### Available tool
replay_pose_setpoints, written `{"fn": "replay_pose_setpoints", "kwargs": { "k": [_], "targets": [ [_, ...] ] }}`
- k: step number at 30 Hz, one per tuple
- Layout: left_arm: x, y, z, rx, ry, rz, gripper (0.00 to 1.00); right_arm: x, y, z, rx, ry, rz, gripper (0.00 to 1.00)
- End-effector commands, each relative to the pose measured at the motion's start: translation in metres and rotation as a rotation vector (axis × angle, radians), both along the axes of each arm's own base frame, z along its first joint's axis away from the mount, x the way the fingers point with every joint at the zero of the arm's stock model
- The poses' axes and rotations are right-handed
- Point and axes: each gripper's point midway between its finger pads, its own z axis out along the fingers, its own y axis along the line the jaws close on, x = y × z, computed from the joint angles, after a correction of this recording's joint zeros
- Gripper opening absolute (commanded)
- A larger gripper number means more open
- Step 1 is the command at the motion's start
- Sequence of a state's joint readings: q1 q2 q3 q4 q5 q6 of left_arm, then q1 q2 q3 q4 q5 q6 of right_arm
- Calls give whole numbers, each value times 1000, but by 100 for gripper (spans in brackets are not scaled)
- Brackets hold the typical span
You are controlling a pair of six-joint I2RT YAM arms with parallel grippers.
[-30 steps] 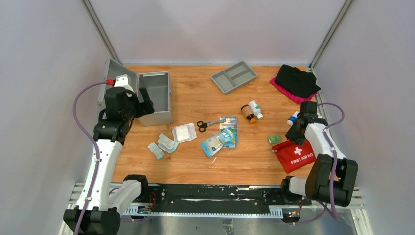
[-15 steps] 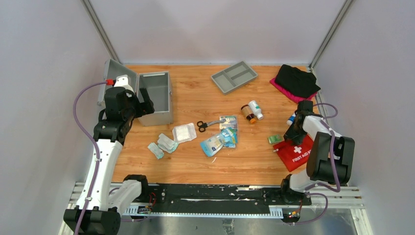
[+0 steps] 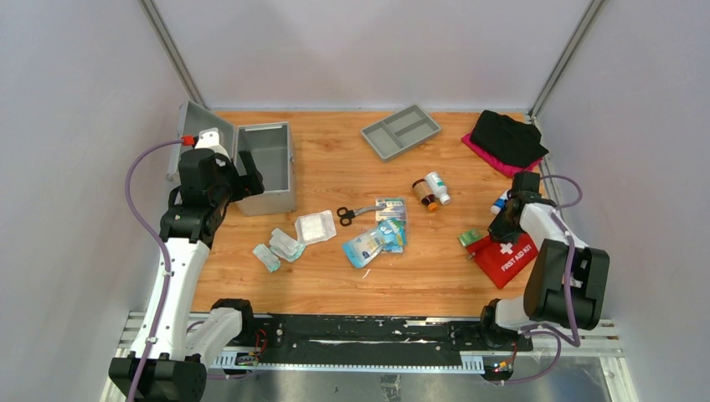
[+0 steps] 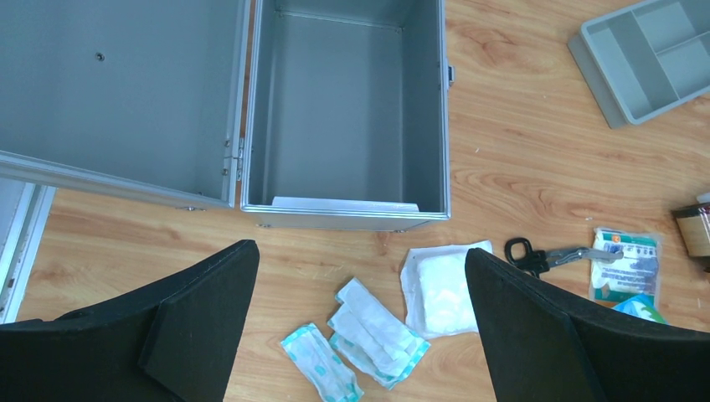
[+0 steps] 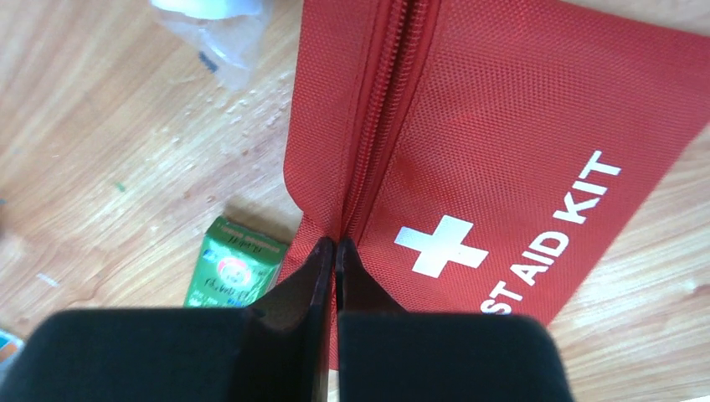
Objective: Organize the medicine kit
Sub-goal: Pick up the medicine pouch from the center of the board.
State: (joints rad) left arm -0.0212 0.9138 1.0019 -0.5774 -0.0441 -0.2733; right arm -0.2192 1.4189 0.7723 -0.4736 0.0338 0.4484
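The medicine kit [image 3: 270,166], a silver-grey metal case, stands open at the back left with its lid [image 4: 109,92] swung out to the left. The case [image 4: 444,126] is empty. My left gripper [image 3: 249,174] hangs open just in front of the case, over bare wood [image 4: 360,251]. My right gripper [image 3: 500,228] is shut on the zipper end of the red first aid pouch [image 3: 506,255]. In the right wrist view its tips [image 5: 335,243] pinch the red pouch [image 5: 502,142] along the raised zipper line.
In front of the kit lie a gauze pad [image 3: 316,226], bandage packets [image 3: 285,245], scissors [image 3: 356,213] and blue packets [image 3: 373,239]. Two bottles [image 3: 431,191] lie mid-table. A green box [image 5: 237,268] touches the pouch. A grey tray [image 3: 400,131] and black cloth [image 3: 506,138] lie at the back.
My right gripper has closed on the pouch's zipper end. The pouch has turned and shifted slightly toward the back. The left arm has stayed still.
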Motion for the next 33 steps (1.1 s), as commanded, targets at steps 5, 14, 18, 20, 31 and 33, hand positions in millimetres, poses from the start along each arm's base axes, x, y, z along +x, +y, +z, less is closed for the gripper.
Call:
{"fn": "replay_pose_setpoints", "kwargs": {
  "k": [5, 14, 18, 20, 31, 33],
  "targets": [
    [5, -12, 1, -40, -26, -69, 100, -11, -3, 47, -33, -89, 0, 0],
    [9, -71, 3, -276, -75, -310, 100, -4, 39, 108, 68, -265, 166, 0],
    [-1, -112, 4, -399, -67, -433, 100, 6, 96, 140, 157, -373, 362, 0],
    [-11, -137, 3, -431, -50, -490, 100, 9, 132, 156, 206, -427, 475, 0],
    [-67, -254, -8, -564, 33, -709, 100, 3, 271, 203, 400, -615, 732, 0],
    [-71, -263, -8, -550, 32, -720, 99, 4, 278, 200, 411, -616, 698, 0]
  ]
}}
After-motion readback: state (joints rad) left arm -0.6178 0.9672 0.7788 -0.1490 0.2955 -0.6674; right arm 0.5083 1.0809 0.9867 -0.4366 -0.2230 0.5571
